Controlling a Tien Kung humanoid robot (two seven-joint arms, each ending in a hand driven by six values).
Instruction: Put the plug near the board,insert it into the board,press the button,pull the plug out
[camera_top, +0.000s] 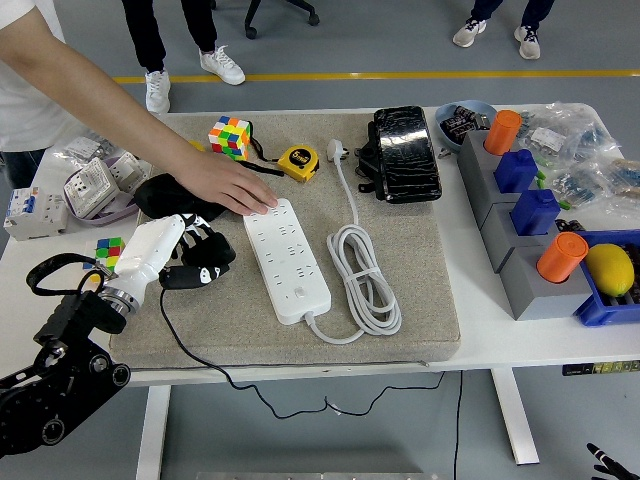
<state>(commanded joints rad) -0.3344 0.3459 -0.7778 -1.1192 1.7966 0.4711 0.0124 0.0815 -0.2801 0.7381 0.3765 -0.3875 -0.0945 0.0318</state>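
Note:
The white power strip (285, 258) lies lengthwise on the grey mat (400, 215). A person's hand (228, 183) presses flat on its far end. My left hand (196, 256), white-shelled with black fingers, sits to the left of the strip, curled around a black plug (200, 275). The plug is clear of the strip's sockets, a short gap away. Its thin black cable (195, 350) trails over the table's front edge. Only a black sliver of my right hand (610, 464) shows at the bottom right corner.
The strip's white cord (366, 285) is coiled to its right, its white plug (336, 151) near a yellow tape measure (297, 161). Behind stand a Rubik's cube (229, 135) and a black pouch (405, 152). Grey blocks with coloured pegs (527, 215) fill the right side.

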